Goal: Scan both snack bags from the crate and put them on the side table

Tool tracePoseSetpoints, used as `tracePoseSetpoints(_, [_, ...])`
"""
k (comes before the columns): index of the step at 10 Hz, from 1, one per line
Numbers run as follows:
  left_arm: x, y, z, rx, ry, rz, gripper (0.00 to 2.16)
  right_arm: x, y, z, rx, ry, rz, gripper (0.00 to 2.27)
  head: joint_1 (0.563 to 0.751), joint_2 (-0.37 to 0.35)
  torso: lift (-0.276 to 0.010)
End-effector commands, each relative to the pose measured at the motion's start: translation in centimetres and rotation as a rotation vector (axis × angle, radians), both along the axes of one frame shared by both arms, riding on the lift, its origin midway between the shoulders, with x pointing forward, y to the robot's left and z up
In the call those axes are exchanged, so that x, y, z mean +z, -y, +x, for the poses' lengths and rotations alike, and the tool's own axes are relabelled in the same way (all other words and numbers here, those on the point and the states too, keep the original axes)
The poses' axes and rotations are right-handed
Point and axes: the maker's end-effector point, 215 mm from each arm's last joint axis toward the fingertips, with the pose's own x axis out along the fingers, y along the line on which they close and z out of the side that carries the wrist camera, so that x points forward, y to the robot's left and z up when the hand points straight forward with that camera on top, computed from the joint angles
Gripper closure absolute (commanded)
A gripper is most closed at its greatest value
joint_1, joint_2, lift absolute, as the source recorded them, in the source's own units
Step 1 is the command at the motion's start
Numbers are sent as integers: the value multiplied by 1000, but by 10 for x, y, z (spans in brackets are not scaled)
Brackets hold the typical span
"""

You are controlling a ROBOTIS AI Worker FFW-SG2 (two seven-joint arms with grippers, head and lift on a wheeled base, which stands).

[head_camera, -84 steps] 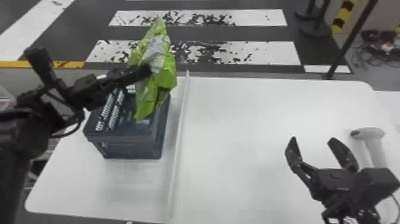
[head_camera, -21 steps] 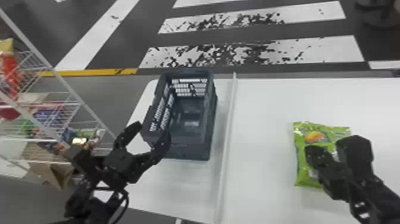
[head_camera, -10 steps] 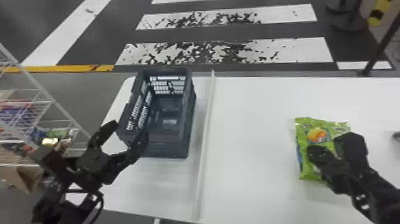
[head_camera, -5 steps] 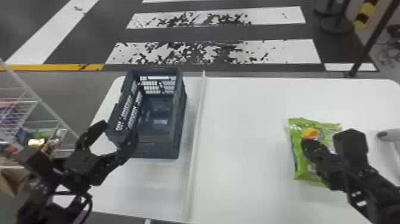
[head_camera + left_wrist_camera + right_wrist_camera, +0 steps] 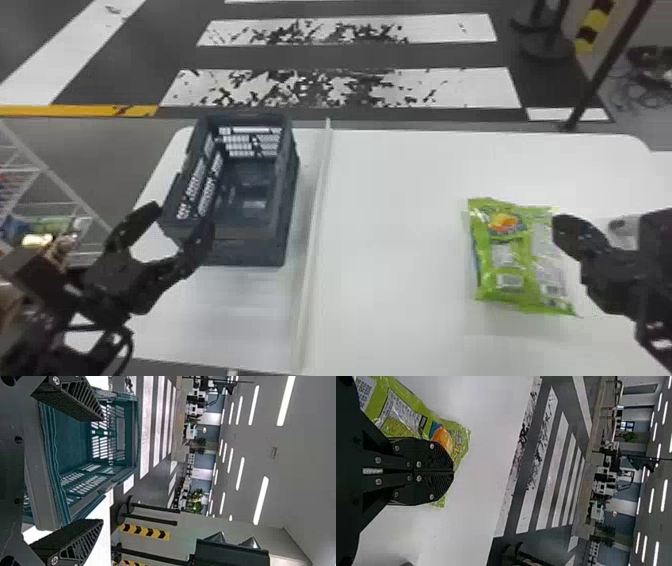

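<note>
The left gripper (image 5: pixel 179 220) gapes by the crate (image 5: pixel 250 250); right of the crate, the right gripper (image 5: pixel 570 232), fingers together, is at a green snack bag (image 5: pixel 505 265)

The head camera looks forward and down from above the counter (image 5: pixel 400 310). Both wrist cameras lie sideways, facing out across the room: the left from close behind the crate (image 5: pixel 245 252), the right close over the snack bag (image 5: pixel 515 260). Each shares its object with the head view; all three catch the crosswalk (image 5: pixel 470 90).
</note>
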Motion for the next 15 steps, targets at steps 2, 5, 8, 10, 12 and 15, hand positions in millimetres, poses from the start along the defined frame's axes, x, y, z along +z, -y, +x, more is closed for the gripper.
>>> tracePoseSetpoints(2, [3, 0, 0, 0, 7, -3, 87, 2, 70, -9, -117, -8, -29, 107, 695, 8, -87])
tracePoseSetpoints(5, [3, 0, 0, -1, 7, -3, 87, -19, 141, -19, -251, -82, -53, 26, 695, -94, -87])
tracePoseSetpoints(8, [6, 1, 1, -3, 12, -5, 87, -42, 164, -13, -269, -128, -52, 29, 695, -175, -87])
tracePoseSetpoints(10, [13, 4, 1, -1, 23, -9, 87, -51, 168, -5, -263, -149, -46, 33, 695, -190, -87])
tracePoseSetpoints(12, [11, 7, 4, 24, 6, -20, 87, -61, 175, 2, -262, -185, -51, 33, 695, -197, -87])
tracePoseSetpoints(15, [4, 11, 5, 29, -16, -29, 87, -81, 188, 15, -257, -247, -43, 33, 695, -217, -87])
